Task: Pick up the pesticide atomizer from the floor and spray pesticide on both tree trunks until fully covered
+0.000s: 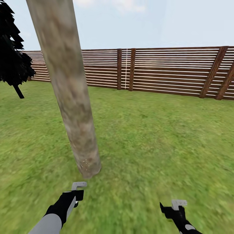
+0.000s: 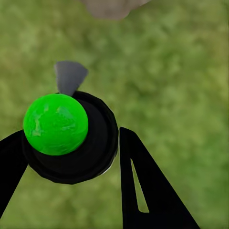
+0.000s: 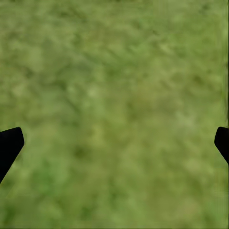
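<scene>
Between the left tool's [image 2: 71, 157] fingers sits the pesticide atomizer [image 2: 71, 138], green-capped and clamped, nozzle toward the tree trunk [image 1: 70, 94] at eleven o'clock, where pesticide [image 1: 86, 163] flecks the base. Right tool [image 3: 114, 143] hangs wide over grass.

Setting: outdoor garden, simulator-rendered. Green grass lawn [image 1: 156, 136] is covering the whole ground. A brown horizontal-slat wooden fence [image 1: 169, 70] with slanted braces is closing off the far side. A thick mottled grey-brown tree trunk [image 1: 70, 94] is rising from the grass; a dark thin-trunked tree [image 1: 11, 61] is standing by the fence. Pale blue sky [image 1: 156, 22] is showing above.
</scene>
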